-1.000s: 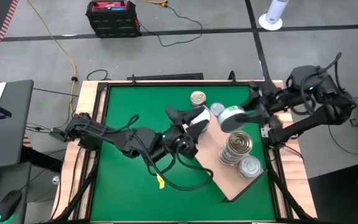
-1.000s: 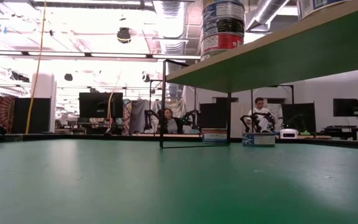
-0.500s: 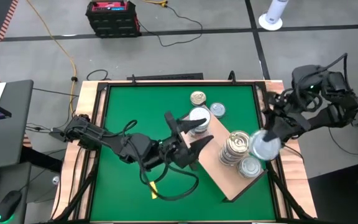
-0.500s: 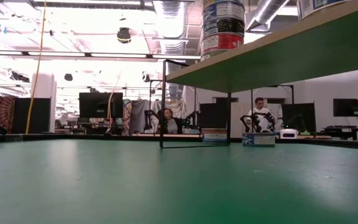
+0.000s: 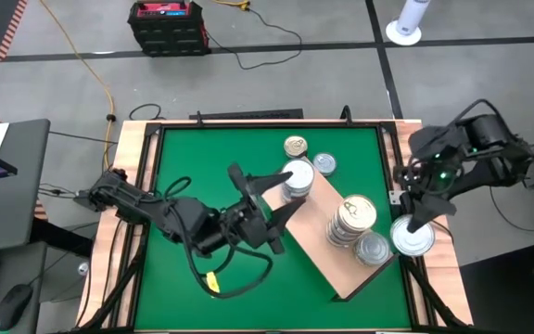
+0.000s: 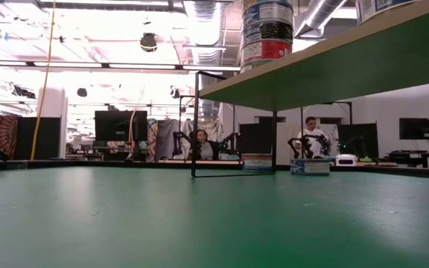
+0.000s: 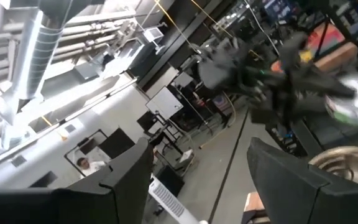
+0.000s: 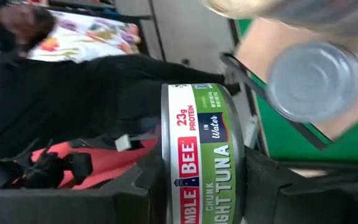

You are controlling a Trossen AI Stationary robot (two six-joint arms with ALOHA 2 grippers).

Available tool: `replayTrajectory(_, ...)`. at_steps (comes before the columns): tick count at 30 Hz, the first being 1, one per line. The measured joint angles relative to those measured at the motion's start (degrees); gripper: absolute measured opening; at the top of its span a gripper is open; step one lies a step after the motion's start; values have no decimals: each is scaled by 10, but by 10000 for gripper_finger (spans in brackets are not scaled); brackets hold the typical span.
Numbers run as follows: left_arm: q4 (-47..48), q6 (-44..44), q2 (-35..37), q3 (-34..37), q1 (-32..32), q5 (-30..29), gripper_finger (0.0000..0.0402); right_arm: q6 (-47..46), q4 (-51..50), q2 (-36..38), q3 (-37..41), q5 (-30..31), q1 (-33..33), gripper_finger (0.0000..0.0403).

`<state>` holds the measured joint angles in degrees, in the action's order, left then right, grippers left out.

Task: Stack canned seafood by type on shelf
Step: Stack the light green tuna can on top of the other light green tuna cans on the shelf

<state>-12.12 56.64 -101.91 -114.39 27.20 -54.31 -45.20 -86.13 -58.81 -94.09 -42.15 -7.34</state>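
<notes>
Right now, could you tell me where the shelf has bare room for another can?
The shelf is bare along its near left edge and corner. Its right end is crowded: a can stack and a single can. The right fingers hold a tuna can beside it.

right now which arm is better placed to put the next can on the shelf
Right. The right gripper already holds a tuna can beside the shelf, near the stack of cans. The left gripper is open and empty, over the mat.
</notes>
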Motion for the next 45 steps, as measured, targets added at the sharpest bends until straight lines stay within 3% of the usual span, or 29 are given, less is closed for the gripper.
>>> replayTrajectory(6,37,-43,13,0,0,2,249,-21,69,43,102,-16,8,161)
replayTrajectory(15,92,-73,13,0,2,-4,249,-115,217,134,262,-18,9,179)
replayTrajectory(20,92,-65,13,0,2,-3,249,-173,309,174,335,-12,9,164)
replayTrajectory(28,92,-57,13,0,2,-4,249,-180,324,209,399,-11,9,180)
replayTrajectory(33,92,-48,13,0,4,-5,249,-195,336,228,433,-10,9,166)
replayTrajectory(45,92,-37,13,0,5,-17,249,-220,441,236,496,0,11,178)
